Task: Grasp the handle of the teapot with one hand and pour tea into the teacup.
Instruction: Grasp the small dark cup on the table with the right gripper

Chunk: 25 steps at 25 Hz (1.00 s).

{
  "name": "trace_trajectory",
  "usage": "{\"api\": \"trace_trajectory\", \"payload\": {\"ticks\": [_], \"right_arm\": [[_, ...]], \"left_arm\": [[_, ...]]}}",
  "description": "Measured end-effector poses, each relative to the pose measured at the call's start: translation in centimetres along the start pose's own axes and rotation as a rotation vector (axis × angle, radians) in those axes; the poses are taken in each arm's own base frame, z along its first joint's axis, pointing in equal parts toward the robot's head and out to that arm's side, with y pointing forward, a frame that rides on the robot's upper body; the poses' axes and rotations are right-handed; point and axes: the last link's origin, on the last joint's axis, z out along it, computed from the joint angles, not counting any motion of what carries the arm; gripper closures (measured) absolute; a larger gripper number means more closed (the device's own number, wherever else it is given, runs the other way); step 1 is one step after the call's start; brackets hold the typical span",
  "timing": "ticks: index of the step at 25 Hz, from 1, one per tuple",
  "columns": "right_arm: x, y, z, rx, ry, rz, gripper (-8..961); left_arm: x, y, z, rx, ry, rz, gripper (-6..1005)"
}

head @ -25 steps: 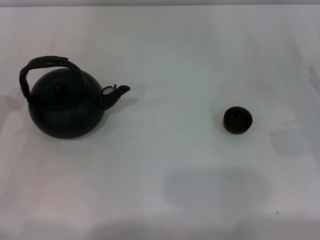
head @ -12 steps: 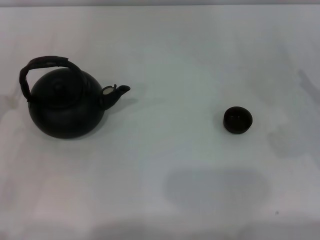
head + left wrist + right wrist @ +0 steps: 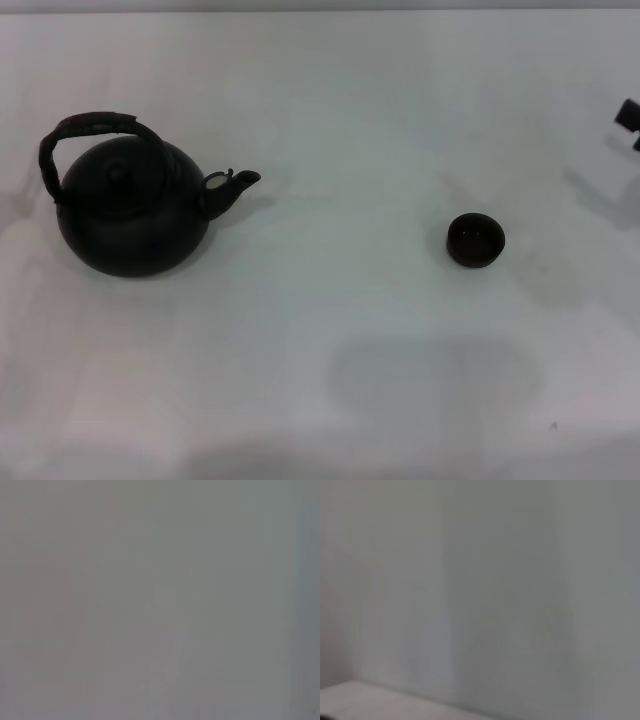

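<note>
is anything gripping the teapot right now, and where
Nothing is held. The teapot stands alone, its handle untouched; only the right gripper shows at the table's edge.

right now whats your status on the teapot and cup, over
Right gripper just showing at the table's right edge; left gripper out of view. Teapot upright at left, handle ungrasped, spout toward teacup. Nothing lies between them.

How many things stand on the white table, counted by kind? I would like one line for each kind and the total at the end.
Round black matte teapot with an arched wrapped handle: 1
Tiny dark handleless teacup: 1
Total: 2 things on the white table
Not counted: a dark part of the right gripper at the table's far right edge.
</note>
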Motion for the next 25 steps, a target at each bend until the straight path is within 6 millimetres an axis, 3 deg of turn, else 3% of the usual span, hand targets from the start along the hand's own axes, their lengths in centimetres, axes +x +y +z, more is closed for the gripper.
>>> {"api": "trace_trajectory", "payload": {"ticks": [15, 25], "right_arm": [[-2.9, 1.3, 2.9, -0.255, 0.153, -0.059, 110], [-3.4, 2.5, 4.7, -0.374, 0.323, -0.111, 120]], "left_arm": [[0.0, 0.4, 0.1, -0.015, 0.006, -0.005, 202], [-0.1, 0.4, -0.2, -0.011, 0.0, -0.013, 202]]}}
